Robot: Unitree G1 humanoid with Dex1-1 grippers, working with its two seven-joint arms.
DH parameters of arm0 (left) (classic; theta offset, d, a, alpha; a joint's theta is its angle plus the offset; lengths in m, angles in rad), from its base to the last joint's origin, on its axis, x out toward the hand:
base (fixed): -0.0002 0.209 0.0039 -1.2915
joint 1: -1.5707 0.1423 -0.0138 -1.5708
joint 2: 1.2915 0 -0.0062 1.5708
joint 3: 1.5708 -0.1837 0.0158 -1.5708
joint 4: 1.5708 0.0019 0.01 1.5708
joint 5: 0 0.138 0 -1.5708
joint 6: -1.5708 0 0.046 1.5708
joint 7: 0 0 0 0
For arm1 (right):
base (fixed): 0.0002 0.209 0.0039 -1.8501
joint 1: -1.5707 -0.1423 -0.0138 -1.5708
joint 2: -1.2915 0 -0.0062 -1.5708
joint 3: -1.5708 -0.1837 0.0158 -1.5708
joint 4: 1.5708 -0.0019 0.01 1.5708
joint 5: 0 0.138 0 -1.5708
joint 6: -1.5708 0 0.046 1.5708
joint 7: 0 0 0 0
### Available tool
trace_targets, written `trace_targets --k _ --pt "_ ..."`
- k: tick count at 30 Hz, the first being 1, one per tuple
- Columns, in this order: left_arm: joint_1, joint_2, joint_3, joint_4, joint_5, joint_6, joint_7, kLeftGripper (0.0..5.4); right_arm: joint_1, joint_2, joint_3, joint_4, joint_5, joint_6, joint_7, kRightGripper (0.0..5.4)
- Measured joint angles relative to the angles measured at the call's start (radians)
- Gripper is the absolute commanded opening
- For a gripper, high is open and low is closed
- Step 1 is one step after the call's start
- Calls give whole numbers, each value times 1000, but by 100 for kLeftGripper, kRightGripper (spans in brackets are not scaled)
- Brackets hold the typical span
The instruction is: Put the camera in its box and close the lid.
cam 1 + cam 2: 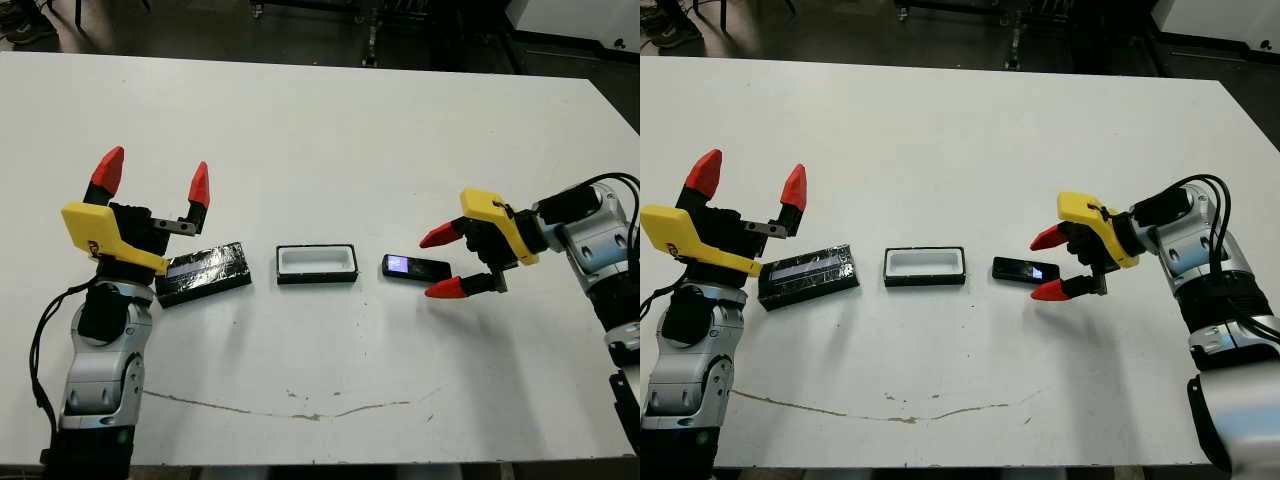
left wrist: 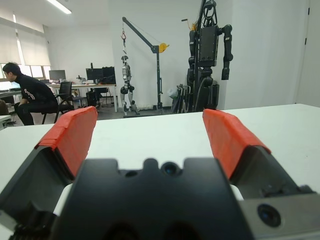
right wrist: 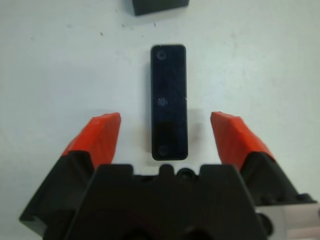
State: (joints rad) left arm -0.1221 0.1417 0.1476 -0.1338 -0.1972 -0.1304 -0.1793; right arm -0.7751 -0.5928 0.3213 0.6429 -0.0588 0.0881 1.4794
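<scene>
Big flat white table (image 1: 330, 130) with a thin brownish scuff line (image 1: 290, 412) running along its near edge. Past the far edge, a person in a black top (image 2: 31, 97) sits at a desk, plus a tall blue shop crane (image 2: 150, 55) and a black humanoid robot on a stand (image 2: 207, 50).

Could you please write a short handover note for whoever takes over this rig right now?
Right gripper: open, fingers either side of the camera, not closed on it.
Left gripper: open, empty, raised by the lid.
On the table, left to right: lid, open box with nothing in it, camera.
Done: the right gripper is lined up on the camera.
Left: grasp camera, place it in box, put lid on.
</scene>
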Motion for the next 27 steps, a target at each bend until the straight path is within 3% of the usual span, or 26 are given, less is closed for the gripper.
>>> trace_targets --k 10,19,27 --pt "1 0 0 0 0 0 1 540 4 5 7 47 -15 -52 -19 274" --pt "3 0 0 -2 0 0 4 540 3 15 6 85 -11 -60 -17 171" --pt "3 -1 0 -7 1 0 11 540 7 17 -1 94 -4 -83 -23 166"
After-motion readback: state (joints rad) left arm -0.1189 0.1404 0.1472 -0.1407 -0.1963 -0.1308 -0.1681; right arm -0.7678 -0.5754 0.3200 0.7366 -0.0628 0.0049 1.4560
